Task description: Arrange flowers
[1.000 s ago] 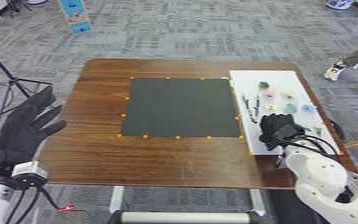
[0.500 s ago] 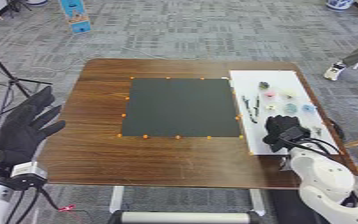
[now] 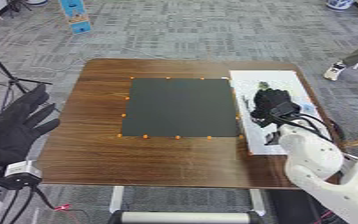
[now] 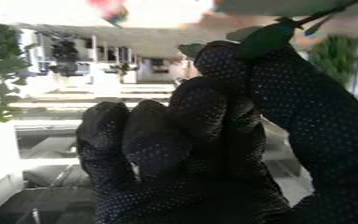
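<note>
Left hand [image 3: 11, 134] hung wide at the counter's [image 3: 87, 167] left edge. Black mat [image 3: 180, 107] looked like the target; arranging all to do, my read. Head view gave layout: green bloom [image 3: 262, 85], right hand [image 3: 273, 102], blue bloom [image 3: 309, 108], all over the white board [image 3: 266, 147]. Right wrist view gave the grip: leafy sprig [image 4: 269, 38] apparently pinched by the thumb, pink flower [image 4: 111, 7] beyond.

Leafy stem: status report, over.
Right hand has leafy stem pinched, over white board. Left hand open, by table's left edge. Right arm blocks part of board in head view.
</note>
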Motion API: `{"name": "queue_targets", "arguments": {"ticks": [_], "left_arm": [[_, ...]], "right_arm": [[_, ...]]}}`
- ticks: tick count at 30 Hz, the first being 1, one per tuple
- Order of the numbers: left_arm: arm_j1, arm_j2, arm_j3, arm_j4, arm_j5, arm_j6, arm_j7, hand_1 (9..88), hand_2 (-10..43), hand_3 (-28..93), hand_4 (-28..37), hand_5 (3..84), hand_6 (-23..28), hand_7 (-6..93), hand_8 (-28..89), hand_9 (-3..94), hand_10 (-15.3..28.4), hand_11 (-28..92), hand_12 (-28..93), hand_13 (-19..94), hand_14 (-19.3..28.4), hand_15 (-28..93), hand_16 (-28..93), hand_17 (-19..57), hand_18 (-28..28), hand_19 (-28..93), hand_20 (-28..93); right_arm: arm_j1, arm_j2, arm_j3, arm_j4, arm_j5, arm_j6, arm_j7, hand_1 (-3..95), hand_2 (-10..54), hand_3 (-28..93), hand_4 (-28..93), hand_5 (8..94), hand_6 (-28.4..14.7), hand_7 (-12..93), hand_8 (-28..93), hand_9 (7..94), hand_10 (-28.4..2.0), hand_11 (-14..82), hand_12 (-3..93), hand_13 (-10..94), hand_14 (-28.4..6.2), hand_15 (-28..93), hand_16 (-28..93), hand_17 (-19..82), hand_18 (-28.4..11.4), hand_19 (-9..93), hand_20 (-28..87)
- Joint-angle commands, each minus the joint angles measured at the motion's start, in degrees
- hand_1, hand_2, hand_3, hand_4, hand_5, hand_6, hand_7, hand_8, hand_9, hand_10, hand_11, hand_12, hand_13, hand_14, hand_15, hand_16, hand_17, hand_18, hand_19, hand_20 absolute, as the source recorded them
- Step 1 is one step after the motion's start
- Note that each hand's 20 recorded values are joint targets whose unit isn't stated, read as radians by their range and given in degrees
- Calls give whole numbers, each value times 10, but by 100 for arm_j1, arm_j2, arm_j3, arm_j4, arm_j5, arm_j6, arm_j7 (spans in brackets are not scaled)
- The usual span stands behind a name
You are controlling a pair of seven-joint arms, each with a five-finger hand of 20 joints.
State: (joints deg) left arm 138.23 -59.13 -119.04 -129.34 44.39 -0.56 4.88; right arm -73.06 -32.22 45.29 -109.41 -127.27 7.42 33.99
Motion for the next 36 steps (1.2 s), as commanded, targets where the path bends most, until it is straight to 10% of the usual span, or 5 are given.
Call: {"name": "queue_targets", "arguments": {"ticks": [1, 20, 36], "left_arm": [[-87, 77, 1, -6, -28, -70, 25, 274, -95, 602, -283, 198, 15, 158, -86, 151, 73, 107, 222, 137, 122, 79, 56, -117, 244, 389, 54], [-308, 150, 273, 95, -33, -116, 2, 276, -95, 607, -283, 198, 17, 139, -78, 151, 71, 94, 219, 141, 117, 61, 59, -112, 243, 380, 56], [-819, 475, 535, 313, -59, -263, -107, 272, -95, 618, -283, 199, 19, 132, -72, 144, 65, 88, 220, 139, 105, 43, 63, -106, 233, 364, 65]], "right_arm": [[1519, -1361, -834, 532, 121, 81, -121, 390, -95, 816, -43, 703, -22, 590, 250, 785, -115, 543, 524, 682, -118, 827, 424, 321, -230, 871, 552], [1766, -3325, -1517, 1652, 152, -66, 203, 383, -95, 817, -34, 708, -16, 585, 252, 791, -110, 540, 520, 693, -117, 825, 421, 330, -233, 884, 544], [1508, -4156, -1588, 2381, -64, 106, 414, 386, -95, 814, -39, 716, -16, 575, 254, 793, -112, 540, 517, 696, -118, 823, 424, 331, -233, 888, 539]]}}
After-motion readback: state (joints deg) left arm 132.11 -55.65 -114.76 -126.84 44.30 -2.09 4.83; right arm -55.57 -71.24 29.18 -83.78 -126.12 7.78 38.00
